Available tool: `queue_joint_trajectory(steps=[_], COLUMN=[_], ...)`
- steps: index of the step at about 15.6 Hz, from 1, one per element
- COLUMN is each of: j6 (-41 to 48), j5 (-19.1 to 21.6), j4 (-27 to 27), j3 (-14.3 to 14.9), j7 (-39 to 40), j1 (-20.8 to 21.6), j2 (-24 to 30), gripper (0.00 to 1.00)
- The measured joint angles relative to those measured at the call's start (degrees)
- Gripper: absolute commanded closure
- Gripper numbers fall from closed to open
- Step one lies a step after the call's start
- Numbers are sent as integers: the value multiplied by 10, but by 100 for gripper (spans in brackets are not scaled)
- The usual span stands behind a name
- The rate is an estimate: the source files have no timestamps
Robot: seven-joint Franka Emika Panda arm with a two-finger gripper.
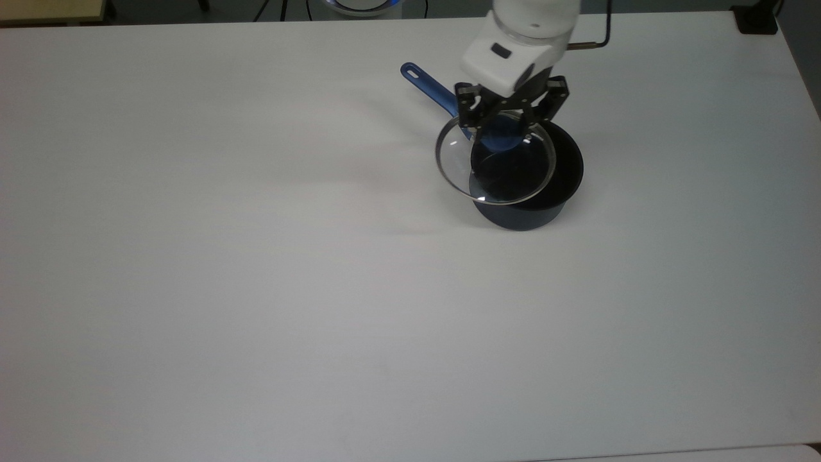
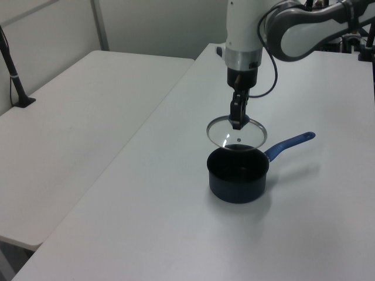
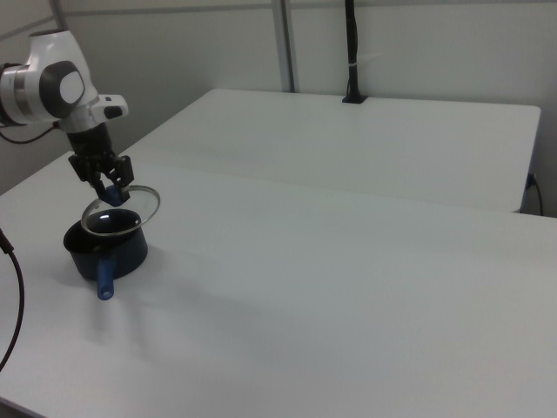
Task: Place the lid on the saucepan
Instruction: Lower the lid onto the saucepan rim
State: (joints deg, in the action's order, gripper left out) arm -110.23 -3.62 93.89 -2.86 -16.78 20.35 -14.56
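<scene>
**A:** Gripper (image 1: 510, 131)?

**B:** One, upper right of the top view, clenched on the knob of one lid (image 1: 495, 158), held in the air.

**A:** Pan (image 1: 535, 192)?

**B:** One, on the table (image 1: 256, 289) just beneath; the lid overlaps its rim, offset toward the top view's left.

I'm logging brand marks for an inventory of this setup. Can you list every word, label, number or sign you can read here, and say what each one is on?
There is no readable text.
The saucepan, its blue handle and the glass lid show no brand or label.
The gripper and the white arm carry no legible lettering.
The white table is unmarked.
</scene>
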Motion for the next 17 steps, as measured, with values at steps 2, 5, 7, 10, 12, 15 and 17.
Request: queue_joint_trajectory(steps=[2,5,7,10,12,15,17], j6=[0,-3,-5,-6,-6,-6,-6], j5=[0,0,0,0,0,0,0], j4=[1,1,1,0,0,0,0], j3=[0,0,0,-2,-2,-7,-10], j7=[-14,-30,-32,-32,-33,-40,-45], j1=[13,30,34,35,37,38,38], j2=[-8,-23,-29,-30,-30,-30,-32], gripper=[57,57,57,57,53,47,35])
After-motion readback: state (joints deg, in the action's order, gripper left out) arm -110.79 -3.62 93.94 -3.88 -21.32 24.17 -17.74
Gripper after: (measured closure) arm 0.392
